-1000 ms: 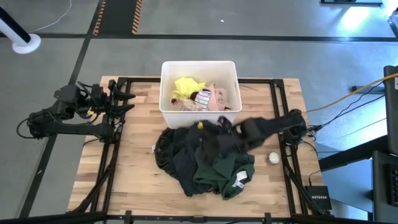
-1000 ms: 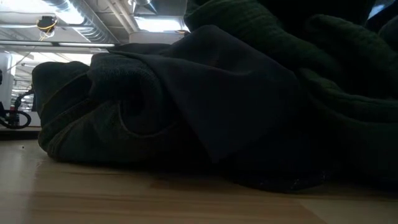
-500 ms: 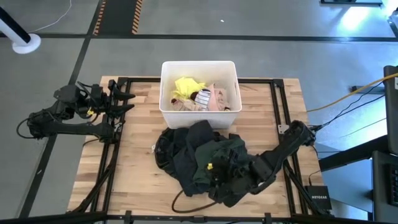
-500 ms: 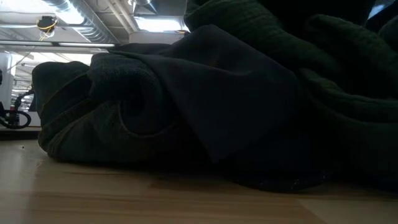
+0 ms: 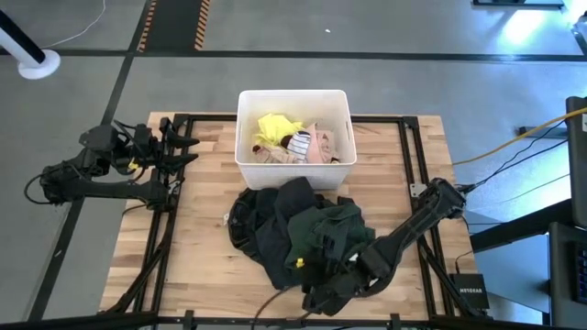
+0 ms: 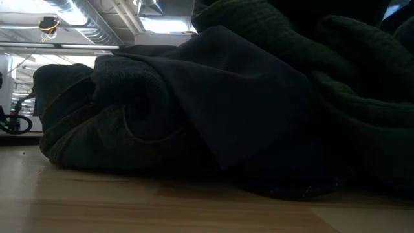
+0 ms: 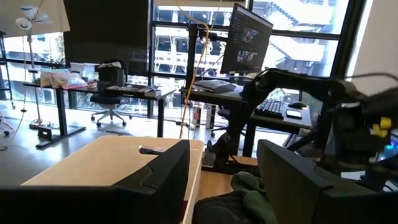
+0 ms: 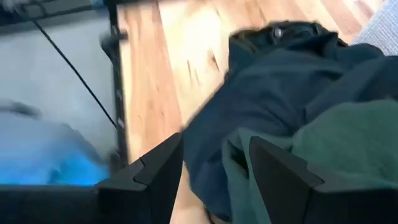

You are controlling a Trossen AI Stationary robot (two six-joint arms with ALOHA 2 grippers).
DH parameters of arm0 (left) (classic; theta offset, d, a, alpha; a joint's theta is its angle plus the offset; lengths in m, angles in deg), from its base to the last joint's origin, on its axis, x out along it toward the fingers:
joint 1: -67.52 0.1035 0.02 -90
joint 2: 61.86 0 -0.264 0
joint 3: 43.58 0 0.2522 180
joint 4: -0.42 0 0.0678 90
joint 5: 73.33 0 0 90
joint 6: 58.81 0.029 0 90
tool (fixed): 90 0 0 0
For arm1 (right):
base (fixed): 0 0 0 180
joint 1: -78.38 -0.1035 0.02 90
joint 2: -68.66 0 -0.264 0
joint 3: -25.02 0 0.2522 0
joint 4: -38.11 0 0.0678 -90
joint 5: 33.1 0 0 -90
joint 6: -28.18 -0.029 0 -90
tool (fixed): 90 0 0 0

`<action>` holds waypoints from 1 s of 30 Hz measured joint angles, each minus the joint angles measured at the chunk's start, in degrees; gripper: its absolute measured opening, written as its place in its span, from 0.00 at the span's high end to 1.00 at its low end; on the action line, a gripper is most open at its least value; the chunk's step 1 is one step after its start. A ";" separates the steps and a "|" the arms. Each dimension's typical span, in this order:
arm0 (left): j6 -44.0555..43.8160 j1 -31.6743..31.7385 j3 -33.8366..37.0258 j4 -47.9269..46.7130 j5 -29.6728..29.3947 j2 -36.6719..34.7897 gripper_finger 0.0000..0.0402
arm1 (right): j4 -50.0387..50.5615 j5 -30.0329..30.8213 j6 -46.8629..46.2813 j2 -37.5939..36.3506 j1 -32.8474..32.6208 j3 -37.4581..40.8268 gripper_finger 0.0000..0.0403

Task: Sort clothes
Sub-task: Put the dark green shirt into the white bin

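Right claw (image 5: 316, 286) over the 6 o'clock edge of the dark clothes pile (image 5: 298, 234), arm reaching in from the tabletop's (image 5: 197, 229) 3 o'clock side. In the right wrist view its fingers (image 8: 152, 171) stand apart, nothing pinched between them; dark blue-black fabric (image 8: 267, 112) and green fabric (image 8: 336, 143) sit right ahead of the tips. Can't tell whether they touch the cloth.

Left claw (image 5: 179, 151) parked off the tabletop's 9 o'clock edge, raised, fingers (image 7: 161, 177) partly open, holding nothing. Left wrist view looks level across the white bin (image 7: 112, 162) rim, with a bit of green garment (image 7: 249, 193) just past it.

Clothes: black and dark green heap mid-tabletop, slightly toward 6 o'clock, touching the white bin's (image 5: 293, 133) near wall. Bin sits at 12 o'clock and holds the yellow garment (image 5: 273, 128), a pale pink one (image 5: 321, 142) and a striped piece (image 5: 298, 142) between them.

Low view: filled by the dark heap (image 6: 226, 110) resting on the wood.
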State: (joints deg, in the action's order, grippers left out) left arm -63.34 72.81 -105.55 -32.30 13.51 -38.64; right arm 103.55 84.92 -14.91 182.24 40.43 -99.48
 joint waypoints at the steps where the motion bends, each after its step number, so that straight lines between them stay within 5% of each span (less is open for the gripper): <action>1: 0.00 0.00 0.00 0.02 -0.01 0.02 0.55 | -0.37 0.45 0.97 0.00 0.02 1.42 0.50; 15: 0.48 0.00 0.00 0.02 0.00 0.01 0.55 | 3.88 6.61 15.18 0.02 0.08 13.84 0.50; 30: 0.66 -0.01 0.00 0.05 -0.02 0.01 0.55 | 22.72 17.52 9.84 -0.09 0.87 8.70 0.50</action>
State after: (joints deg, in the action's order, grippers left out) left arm -62.69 72.81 -105.55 -32.25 13.49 -38.63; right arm 126.27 102.43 -5.07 182.15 41.30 -90.78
